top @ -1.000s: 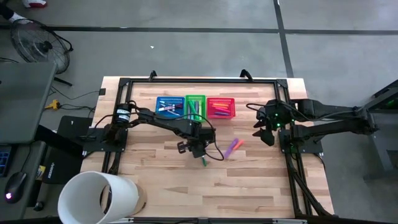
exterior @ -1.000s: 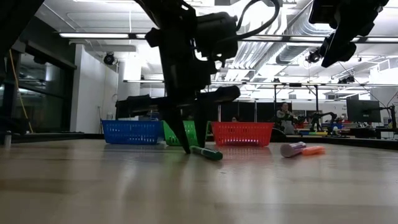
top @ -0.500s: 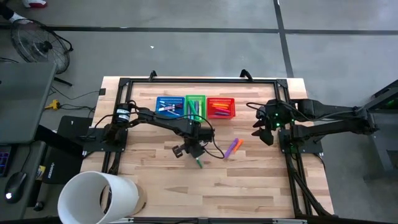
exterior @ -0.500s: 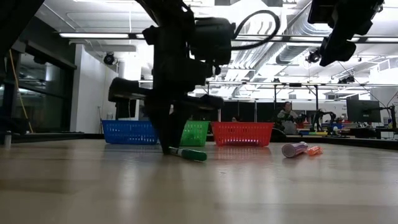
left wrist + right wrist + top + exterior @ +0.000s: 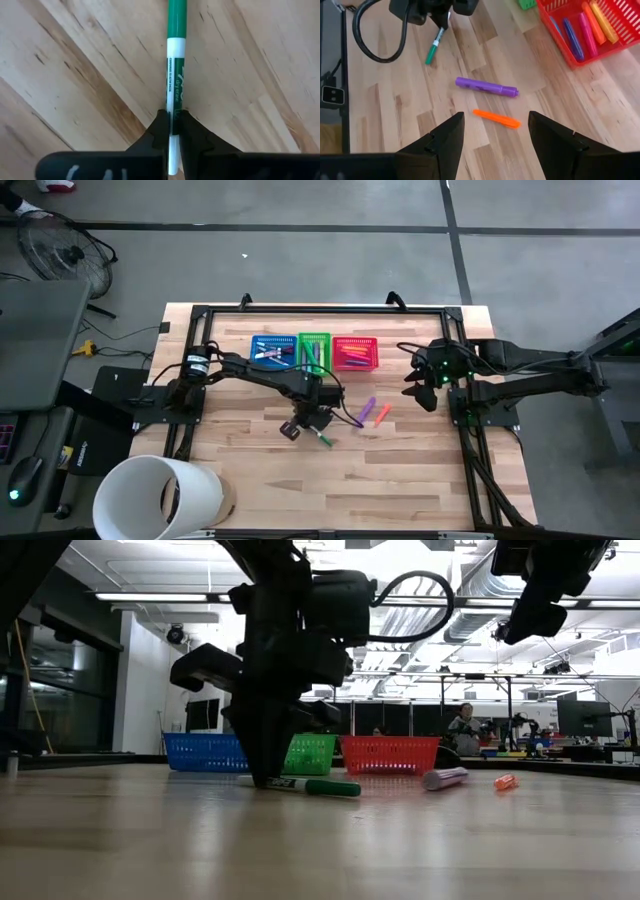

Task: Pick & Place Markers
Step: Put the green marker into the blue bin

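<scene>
A green marker with a white barrel (image 5: 322, 437) lies on the wood table near its middle, with my left gripper (image 5: 313, 427) shut on it from above. In the low view the green marker (image 5: 320, 786) rests flat on the table. A purple marker (image 5: 366, 409) and an orange marker (image 5: 382, 415) lie flat to its right, a little apart from each other. My right gripper (image 5: 418, 395) hangs open, high above the table's right side; in its wrist view the purple marker (image 5: 486, 87) and orange marker (image 5: 496, 119) lie below it. My left gripper pinches the green marker's white barrel (image 5: 173, 107) between its two fingers, near the end away from the green cap. The fingers (image 5: 262, 765) come from above, pointing down, and lie across the marker. The marker lies level on the table, its green end (image 5: 335, 787) sticking out sideways.
Three mesh baskets stand in a row toward the far edge: blue (image 5: 272, 352), green (image 5: 314, 350) and red (image 5: 354, 353), each with markers inside. A black frame (image 5: 300, 310) runs around the work area. A large white cylinder (image 5: 160, 495) sits at the near left corner.
My left gripper has turned about its wrist, staying low at the table, and the green marker has swung round with it on the tabletop. The purple marker has rolled a little toward the table's left, coming apart from the orange one.
</scene>
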{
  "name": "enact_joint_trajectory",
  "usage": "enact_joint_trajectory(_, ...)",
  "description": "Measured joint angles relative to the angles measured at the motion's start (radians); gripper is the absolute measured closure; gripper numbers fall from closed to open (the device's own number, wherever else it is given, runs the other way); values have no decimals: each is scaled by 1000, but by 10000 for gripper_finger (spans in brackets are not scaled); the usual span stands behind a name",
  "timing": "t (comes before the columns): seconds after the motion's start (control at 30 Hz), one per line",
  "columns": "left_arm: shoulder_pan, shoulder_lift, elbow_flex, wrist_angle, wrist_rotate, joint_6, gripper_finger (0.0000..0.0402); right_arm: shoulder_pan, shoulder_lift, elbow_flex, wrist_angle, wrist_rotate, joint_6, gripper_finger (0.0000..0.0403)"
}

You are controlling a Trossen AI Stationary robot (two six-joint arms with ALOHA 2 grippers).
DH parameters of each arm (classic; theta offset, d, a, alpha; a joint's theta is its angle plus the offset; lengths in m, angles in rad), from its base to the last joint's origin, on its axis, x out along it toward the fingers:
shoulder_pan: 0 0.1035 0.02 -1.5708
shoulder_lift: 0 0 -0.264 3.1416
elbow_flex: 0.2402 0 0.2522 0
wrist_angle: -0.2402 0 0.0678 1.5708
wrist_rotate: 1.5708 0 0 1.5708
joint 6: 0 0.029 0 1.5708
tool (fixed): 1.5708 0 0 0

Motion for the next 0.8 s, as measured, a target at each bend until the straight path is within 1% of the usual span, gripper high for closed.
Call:
enact_joint_trajectory(0.2,-2,-33,-4,-3,-45,-52,392,0,0,0,11,6,14,194)
enact_joint_trajectory(0.27,-2,-55,-6,-21,-53,-82,399,0,0,0,16,6,17,194)
enact_joint_trajectory(0.57,-1,-175,-2,-27,-94,-149,397,0,0,0,31,11,13,194)
enact_joint_trajectory(0.7,-1,-169,-4,-41,-101,-163,398,0,0,0,44,13,12,194)
enact_joint_trajectory(0.8,-1,-171,0,-24,-142,-164,399,0,0,0,43,24,10,194)
